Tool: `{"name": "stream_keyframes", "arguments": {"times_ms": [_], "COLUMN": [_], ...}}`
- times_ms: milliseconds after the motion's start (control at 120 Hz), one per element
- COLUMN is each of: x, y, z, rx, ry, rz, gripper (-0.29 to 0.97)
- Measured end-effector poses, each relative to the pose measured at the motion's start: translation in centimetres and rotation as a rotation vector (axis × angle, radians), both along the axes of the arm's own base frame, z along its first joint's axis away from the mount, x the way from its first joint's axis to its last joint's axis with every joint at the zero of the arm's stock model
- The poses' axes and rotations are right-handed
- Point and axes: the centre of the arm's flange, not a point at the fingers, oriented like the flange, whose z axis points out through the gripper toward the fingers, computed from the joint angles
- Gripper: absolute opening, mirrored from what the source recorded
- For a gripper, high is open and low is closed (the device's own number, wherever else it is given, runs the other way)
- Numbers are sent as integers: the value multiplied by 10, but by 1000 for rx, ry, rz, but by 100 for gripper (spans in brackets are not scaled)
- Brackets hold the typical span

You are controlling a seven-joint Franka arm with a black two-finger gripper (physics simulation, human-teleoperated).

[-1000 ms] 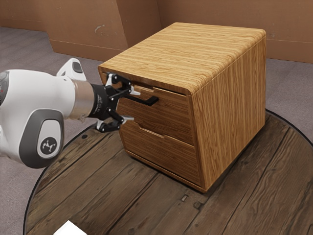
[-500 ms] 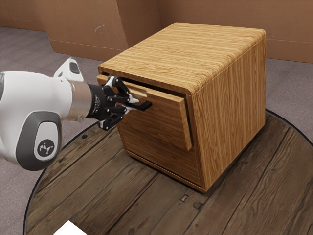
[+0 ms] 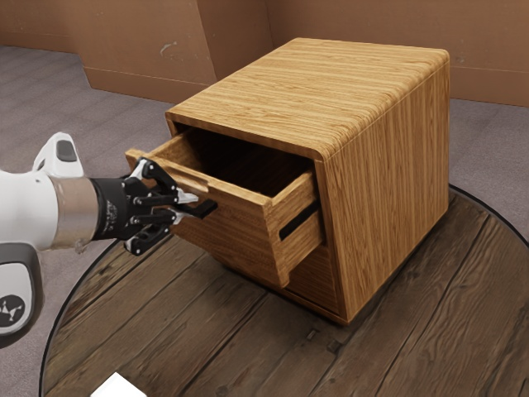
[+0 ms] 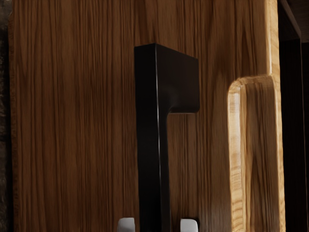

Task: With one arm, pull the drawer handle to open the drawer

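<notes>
At the exterior view's left, the gripper [image 3: 183,203] is closed narrow on the black handle [image 3: 201,208], seemingly pinching it from both sides. The drawer [image 3: 240,223] stands well out of the cabinet [image 3: 380,149]. Best pull straight along the runners, level, no twisting.

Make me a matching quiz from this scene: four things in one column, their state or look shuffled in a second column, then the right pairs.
Things:
1 top drawer
2 lower drawer
3 handle
4 table

States:
A shut, flush with the cabinet front
B round, dark wooden planks
C pulled out
D black, clamped in the pincer

Pairs: 1-C, 2-A, 3-D, 4-B
</notes>
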Motion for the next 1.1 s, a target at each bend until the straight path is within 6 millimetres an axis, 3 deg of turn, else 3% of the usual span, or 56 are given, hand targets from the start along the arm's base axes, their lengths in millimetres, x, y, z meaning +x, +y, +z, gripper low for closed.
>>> {"name": "stream_keyframes", "arguments": {"times_ms": [350,642,1100], "x": [-42,-72,-127], "y": [-12,13,1], "z": [-3,-7,-5], "rx": [27,12,76], "ry": [-34,-57,-93], "rz": [-18,21,17], "gripper": [-9,-9,-10]}}
